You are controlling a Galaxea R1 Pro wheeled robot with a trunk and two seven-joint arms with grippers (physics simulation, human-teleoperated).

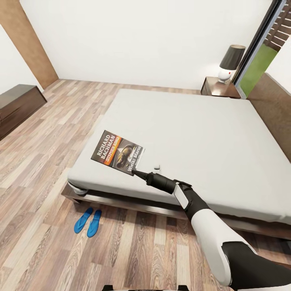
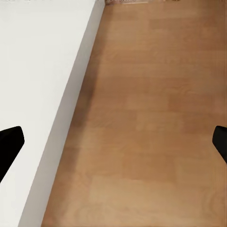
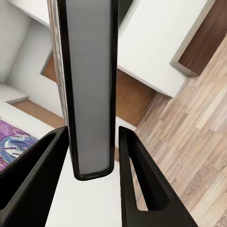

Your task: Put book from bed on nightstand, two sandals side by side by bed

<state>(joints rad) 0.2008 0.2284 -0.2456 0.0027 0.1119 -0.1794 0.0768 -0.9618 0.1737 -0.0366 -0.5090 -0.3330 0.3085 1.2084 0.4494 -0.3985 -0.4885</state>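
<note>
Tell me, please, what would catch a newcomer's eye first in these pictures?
Most striking is the book, its orange-banded cover facing up, held by one corner in the right gripper above the near corner of the bed. Next come the two bright blue sandals, lying side by side on the wood floor just off that corner. Far behind, a lamp stands on the nightstand.

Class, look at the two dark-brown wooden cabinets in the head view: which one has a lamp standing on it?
The nightstand at the bed's far corner, by the window: a white lamp with a dark shade stands on it. The cabinet along the left wall has a bare top.
</note>
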